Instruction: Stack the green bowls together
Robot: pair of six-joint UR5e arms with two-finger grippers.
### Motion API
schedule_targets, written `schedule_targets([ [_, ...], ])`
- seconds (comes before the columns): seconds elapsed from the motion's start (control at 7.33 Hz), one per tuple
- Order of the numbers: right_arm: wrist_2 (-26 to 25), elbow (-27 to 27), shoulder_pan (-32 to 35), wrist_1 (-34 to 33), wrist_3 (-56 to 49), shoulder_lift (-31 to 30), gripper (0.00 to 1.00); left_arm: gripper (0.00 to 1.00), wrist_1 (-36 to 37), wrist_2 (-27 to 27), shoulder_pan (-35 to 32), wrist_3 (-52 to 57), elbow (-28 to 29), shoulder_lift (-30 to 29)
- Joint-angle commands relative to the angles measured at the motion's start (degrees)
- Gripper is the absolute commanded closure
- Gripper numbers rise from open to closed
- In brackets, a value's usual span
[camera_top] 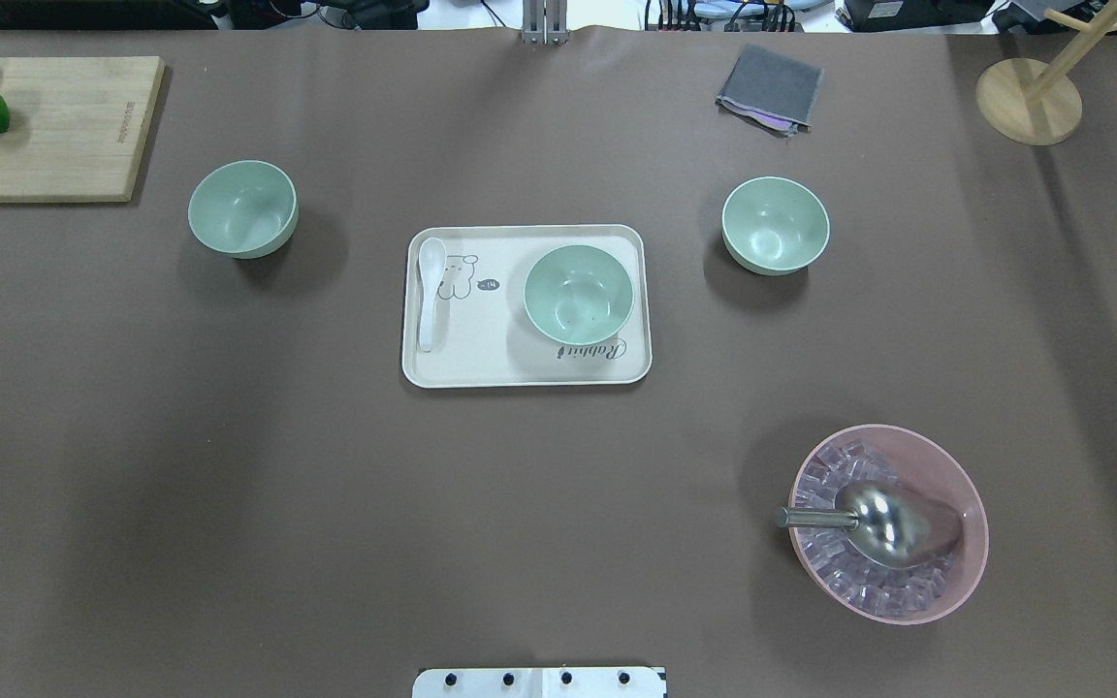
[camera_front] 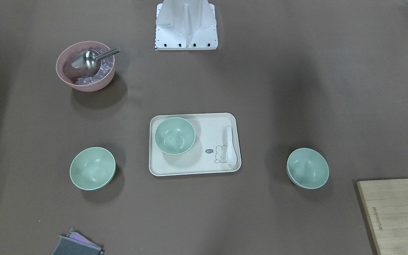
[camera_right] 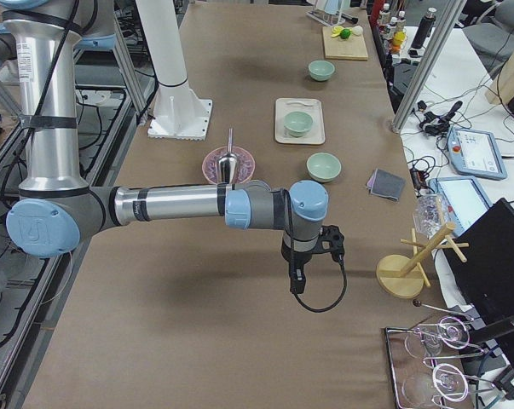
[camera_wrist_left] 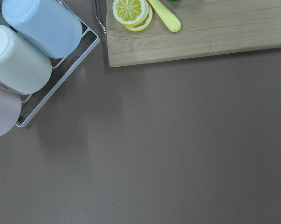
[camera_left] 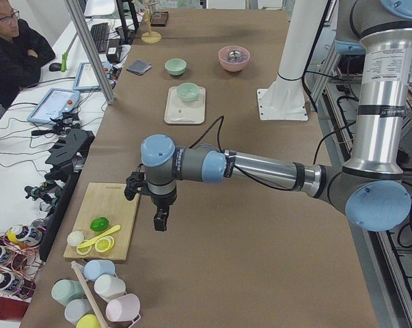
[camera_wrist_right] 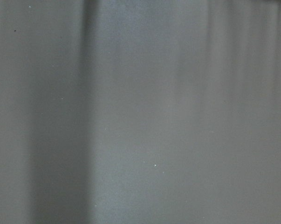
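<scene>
Three pale green bowls stand apart and upright. One (camera_top: 242,208) is on the table at the robot's left (camera_front: 307,168). One (camera_top: 578,294) sits on the cream tray (camera_top: 481,339), also seen from the front (camera_front: 174,135). One (camera_top: 775,225) is on the table at the right (camera_front: 92,168). My left gripper (camera_left: 159,222) hangs over the table's left end beside the cutting board, far from the bowls. My right gripper (camera_right: 297,281) hangs over the right end. Both show only in the side views, so I cannot tell whether they are open or shut.
A white spoon (camera_top: 430,291) lies on the tray. A pink bowl (camera_top: 973,504) holds ice cubes and a metal scoop (camera_top: 883,523). A cutting board (camera_top: 54,126) with fruit, a grey cloth (camera_top: 770,87) and a wooden stand (camera_top: 1029,97) lie along the far edge. A mug rack (camera_wrist_left: 23,60) stands near my left gripper.
</scene>
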Motion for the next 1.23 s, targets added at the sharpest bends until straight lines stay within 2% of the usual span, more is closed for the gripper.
schedule_targets([
  [0.0, 0.2, 0.1, 0.0, 0.0, 0.1, 0.4, 0.00, 0.02, 0.0, 0.0, 0.1, -0.2, -0.1, 0.0],
  [1.09, 0.0, 0.7, -0.1, -0.1, 0.1, 1.4, 0.00, 0.02, -0.9, 0.2, 1.3, 0.1, 0.9, -0.3],
])
